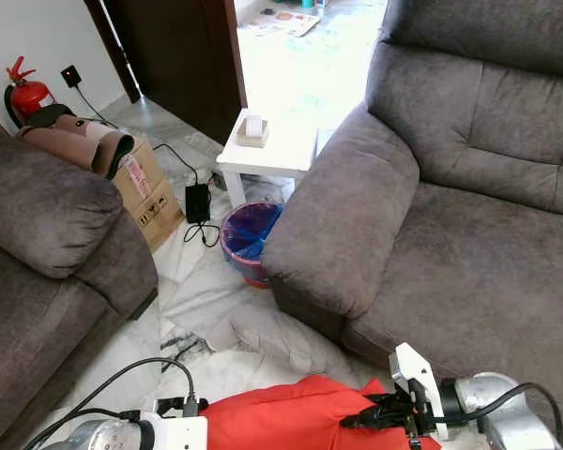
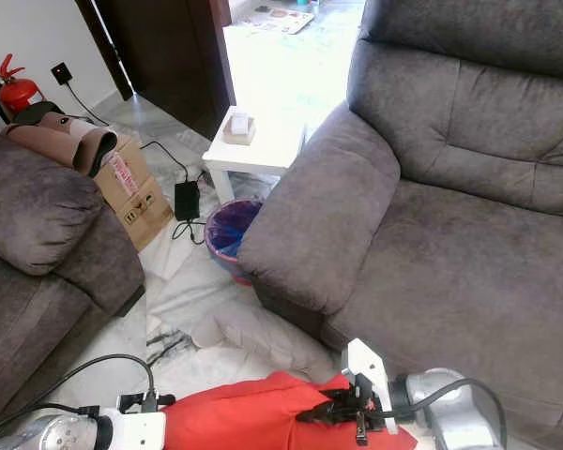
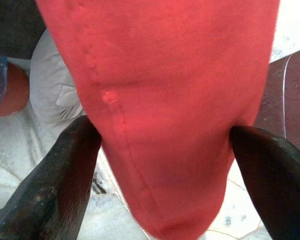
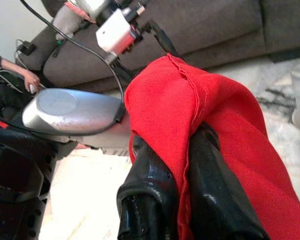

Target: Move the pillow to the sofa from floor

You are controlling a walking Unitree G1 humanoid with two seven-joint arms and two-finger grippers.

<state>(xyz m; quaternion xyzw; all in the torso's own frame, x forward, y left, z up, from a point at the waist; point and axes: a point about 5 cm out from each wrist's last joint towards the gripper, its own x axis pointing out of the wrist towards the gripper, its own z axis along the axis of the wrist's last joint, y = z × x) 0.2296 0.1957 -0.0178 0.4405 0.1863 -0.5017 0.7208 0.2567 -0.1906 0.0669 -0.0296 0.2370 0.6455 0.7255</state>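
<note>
Both grippers hold the red pillow point(image 1: 291, 412) up off the floor point(image 1: 206, 291), near the front of the gray sofa point(image 1: 469, 253). The left gripper point(image 3: 165, 150) squeezes one end between its fingers. The right gripper point(image 4: 182, 185) pinches a fold of the cloth tight.

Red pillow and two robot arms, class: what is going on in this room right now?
The robot holds the red pillow low in front of itself with both arms. The right gripper is pinched shut on a fold of the fabric, and the left gripper has a finger on each side of the pillow's other end. The pillow is not yet on the grey sofa, which stands just ahead to the right, its seat bare.
</note>
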